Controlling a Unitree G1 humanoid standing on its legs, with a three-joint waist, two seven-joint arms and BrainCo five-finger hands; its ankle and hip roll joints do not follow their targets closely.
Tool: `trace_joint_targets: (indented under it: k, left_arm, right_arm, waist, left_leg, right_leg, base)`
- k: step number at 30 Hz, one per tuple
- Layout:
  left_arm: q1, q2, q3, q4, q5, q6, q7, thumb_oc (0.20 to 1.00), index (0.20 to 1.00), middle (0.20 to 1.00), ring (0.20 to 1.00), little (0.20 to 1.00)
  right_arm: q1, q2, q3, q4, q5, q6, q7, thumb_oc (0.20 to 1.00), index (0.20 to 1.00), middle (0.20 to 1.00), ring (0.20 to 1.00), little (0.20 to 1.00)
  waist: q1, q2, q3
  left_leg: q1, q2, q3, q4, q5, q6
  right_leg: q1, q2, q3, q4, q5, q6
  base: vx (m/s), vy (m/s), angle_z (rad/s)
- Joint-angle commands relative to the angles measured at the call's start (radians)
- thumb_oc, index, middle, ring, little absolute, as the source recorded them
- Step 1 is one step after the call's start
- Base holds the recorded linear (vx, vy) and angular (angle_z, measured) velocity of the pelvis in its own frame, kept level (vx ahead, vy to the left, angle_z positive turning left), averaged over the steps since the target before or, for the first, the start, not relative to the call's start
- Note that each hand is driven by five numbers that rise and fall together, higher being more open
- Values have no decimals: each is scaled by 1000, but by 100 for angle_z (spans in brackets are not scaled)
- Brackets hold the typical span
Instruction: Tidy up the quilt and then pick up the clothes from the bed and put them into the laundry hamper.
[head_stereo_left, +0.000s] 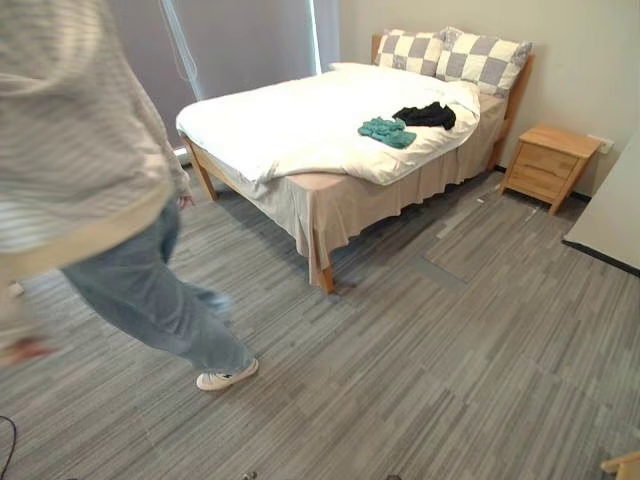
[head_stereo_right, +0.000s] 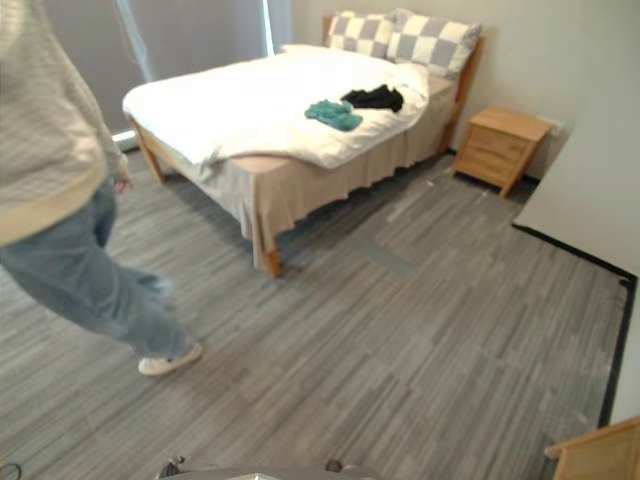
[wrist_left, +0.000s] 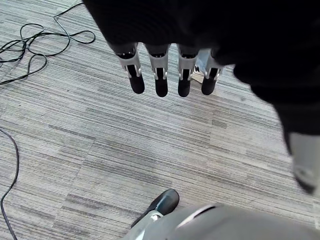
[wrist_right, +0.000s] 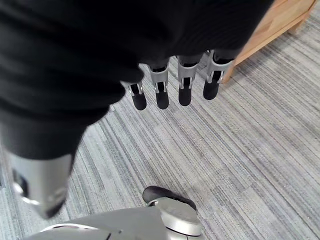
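A white quilt (head_stereo_left: 300, 120) lies rumpled across a wooden bed (head_stereo_left: 325, 275), leaving the near corner uncovered. On it rest a teal garment (head_stereo_left: 387, 131) and a black garment (head_stereo_left: 427, 115), close to two checked pillows (head_stereo_left: 450, 52). My left hand (wrist_left: 165, 70) hangs over the grey floor with straight fingers, holding nothing. My right hand (wrist_right: 175, 82) also hangs open above the floor, empty, near a wooden furniture edge (wrist_right: 280, 20).
A person (head_stereo_left: 90, 190) in a striped top and jeans walks across the floor at the left, between me and the bed's left side. A wooden nightstand (head_stereo_left: 550, 165) stands right of the bed. A wall panel (head_stereo_right: 590, 200) lies at the right.
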Motion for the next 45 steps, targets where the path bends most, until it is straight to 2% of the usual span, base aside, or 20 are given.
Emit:
trace_joint_targets:
  k: [1,13,17,20,22,23,25,26,28,30,31,32,33,34,35,36,38,41,43,45]
  left_arm:
    - [-68,-7,-10,18,50,-22,7,1000,1000,1000,1000,1000]
    - [-72,14,-1,25,62,-11,6,1000,1000,1000,1000,1000]
    - [-85,23,4,21,50,-7,1,1000,1000,1000,1000,1000]
    - [-98,30,29,26,24,10,-2,1000,1000,1000,1000,1000]
    - [-98,31,31,29,21,13,-6,1000,1000,1000,1000,1000]
    - [-98,33,40,42,16,17,-15,1000,1000,1000,1000,1000]
    - [-101,33,41,46,18,15,-16,1000,1000,1000,1000,1000]
    - [-114,29,38,57,32,10,-19,1000,1000,1000,1000,1000]
    - [-123,29,30,67,54,8,-20,1000,1000,1000,1000,1000]
    - [-129,25,18,69,71,5,-27,1000,1000,1000,1000,1000]
    - [-130,25,14,67,73,5,-27,1000,1000,1000,1000,1000]
    - [-128,23,15,60,65,6,-26,1000,1000,1000,1000,1000]
    - [-129,23,18,43,48,5,-23,1000,1000,1000,1000,1000]
    - [-129,24,18,43,48,5,-23,1000,1000,1000,1000,1000]
    - [-136,37,15,-14,19,7,-12,1000,1000,1000,1000,1000]
    - [-144,42,18,-32,-11,6,7,1000,1000,1000,1000,1000]
    - [-163,32,25,-53,-63,-4,26,1000,1000,1000,1000,1000]
    - [-168,18,29,-73,-89,-17,34,1000,1000,1000,1000,1000]
    - [-160,12,38,-71,-92,-20,35,1000,1000,1000,1000,1000]
    - [-153,8,41,-63,-81,-19,26,1000,1000,1000,1000,1000]
  right_arm:
    - [-58,-6,3,16,-17,-4,-12,1000,1000,1000,1000,1000]
    - [-78,-18,-7,12,-17,5,-13,1000,1000,1000,1000,1000]
    - [-93,-21,-28,4,11,4,-12,1000,1000,1000,1000,1000]
    - [-102,-32,-61,-15,47,1,-6,1000,1000,1000,1000,1000]
    - [-102,-32,-66,-17,51,2,-4,1000,1000,1000,1000,1000]
    - [-90,-30,-70,-18,56,2,0,1000,1000,1000,1000,1000]
    - [-84,-32,-70,-17,58,0,1,1000,1000,1000,1000,1000]
    - [-74,-35,-73,-6,54,2,5,1000,1000,1000,1000,1000]
    - [-68,-36,-76,5,49,8,9,1000,1000,1000,1000,1000]
    - [-46,-38,-74,21,39,12,18,1000,1000,1000,1000,1000]
    - [-43,-45,-71,28,33,13,22,1000,1000,1000,1000,1000]
    - [-47,-55,-65,34,26,14,21,1000,1000,1000,1000,1000]
    - [-48,-57,-51,36,14,13,21,1000,1000,1000,1000,1000]
    - [-48,-56,-51,36,14,13,21,1000,1000,1000,1000,1000]
    - [-52,-66,-40,21,8,15,13,1000,1000,1000,1000,1000]
    - [-68,-78,-36,6,16,11,-6,1000,1000,1000,1000,1000]
    - [-104,-90,-30,-10,31,8,-19,1000,1000,1000,1000,1000]
    - [-119,-98,-12,-33,26,1,-22,1000,1000,1000,1000,1000]
    - [-118,-100,-8,-51,30,-10,-22,1000,1000,1000,1000,1000]
    - [-111,-95,-8,-57,28,-18,-27,1000,1000,1000,1000,1000]
  waist:
    - [-21,-29,48]
    - [-17,-24,69]
    - [-15,-22,86]
    - [-31,-4,127]
    - [-40,3,138]
    - [-62,2,142]
    - [-82,2,149]
    - [-121,-5,157]
    - [-147,9,157]
    - [-162,19,153]
    - [-167,24,147]
    - [-171,37,143]
    - [-163,41,140]
    - [-165,39,138]
    - [-130,-1,163]
    - [-113,-23,184]
    - [-70,-61,203]
    - [-19,-71,190]
    - [3,-57,170]
    - [12,-44,154]
  left_leg:
    - [70,-1,7,-35,-71,-66]
    - [41,-9,17,-35,-80,-46]
    - [33,-11,17,-35,-87,-31]
    - [83,1,35,-34,-120,-12]
    - [107,11,36,-35,-127,-15]
    - [144,14,34,-35,-152,-34]
    - [166,15,21,-35,-169,-44]
    - [208,19,3,-35,-194,-75]
    - [235,55,-4,-35,-215,-100]
    - [288,78,-29,-28,-195,-110]
    - [286,95,-41,36,-171,-115]
    - [269,120,-44,151,-99,-129]
    - [221,138,-38,291,19,-142]
    - [218,136,-39,290,21,-142]
    - [56,144,-52,602,146,-121]
    - [-15,149,-43,723,140,-105]
    - [-117,105,-31,800,61,-79]
    - [-256,32,27,617,3,-76]
    - [-275,11,96,319,17,-64]
    - [-267,15,201,127,74,-77]
  right_leg:
    - [162,-121,48,-156,-18,147]
    - [104,-119,94,-133,-14,153]
    - [37,-110,97,-10,-42,163]
    - [-134,-99,68,338,11,230]
    - [-191,-101,50,418,18,231]
    - [-237,-103,3,341,1,212]
    - [-228,-95,-7,235,0,201]
    - [-275,-104,13,19,35,201]
    - [-303,-121,35,-75,68,218]
    - [-322,-104,74,-37,84,207]
    - [-314,-90,77,-20,88,189]
    - [-293,-64,75,1,82,162]
    - [-251,-45,58,5,71,129]
    - [-252,-47,58,3,73,129]
    - [-153,-53,50,-23,50,74]
    - [-101,-53,44,-52,42,52]
    - [-13,-58,71,-97,21,39]
    - [116,-55,114,-153,-23,50]
    - [177,-47,117,-162,-66,64]
    - [231,-21,113,-161,-107,67]
  base:
    - [18,14,-3]
    - [41,29,-11]
    - [69,55,-14]
    - [194,69,-22]
    - [318,4,-3]
    - [493,-81,12]
    - [552,-130,10]
    - [441,-134,12]
    - [669,-259,41]
    - [679,-304,74]
    - [604,-314,49]
    - [626,-408,11]
    - [431,-306,7]
    - [523,-517,4]
    - [405,-473,13]
    - [580,-570,19]
    - [519,-254,-28]
    - [620,-46,-61]
    - [614,82,-18]
    - [576,81,-9]
